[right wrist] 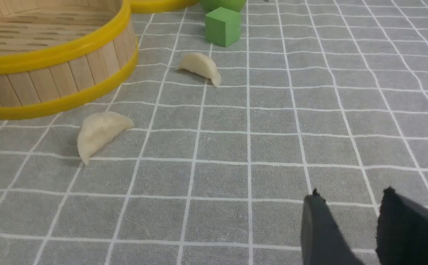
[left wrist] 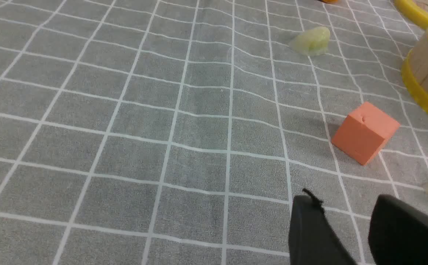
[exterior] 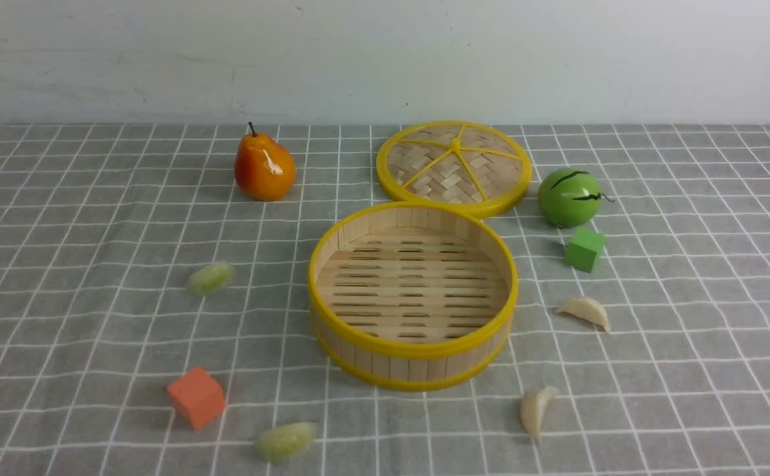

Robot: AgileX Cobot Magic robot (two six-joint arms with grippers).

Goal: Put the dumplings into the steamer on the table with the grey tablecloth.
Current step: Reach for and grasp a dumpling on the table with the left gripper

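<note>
The bamboo steamer (exterior: pixel 413 350) with yellow rims stands empty in the middle of the grey tablecloth (exterior: pixel 61 277). Two pale green dumplings lie to its left: one further back (exterior: pixel 211 277), one near the front edge (exterior: pixel 286 441). Two cream-white dumplings lie to its right: one (exterior: pixel 585 311) and a nearer one (exterior: pixel 536 409). Neither gripper shows in the front view. My left gripper (left wrist: pixel 346 200) is open and empty above the cloth, near the orange cube (left wrist: pixel 364 132). My right gripper (right wrist: pixel 350 195) is open and empty, apart from the white dumplings (right wrist: pixel 98 134) (right wrist: pixel 201 66).
The woven steamer lid (exterior: pixel 454 165) lies flat behind the steamer. An orange pear (exterior: pixel 264 167) stands back left, a green round fruit (exterior: pixel 569 196) and a green cube (exterior: pixel 584 248) back right. The orange cube (exterior: pixel 196 396) sits front left.
</note>
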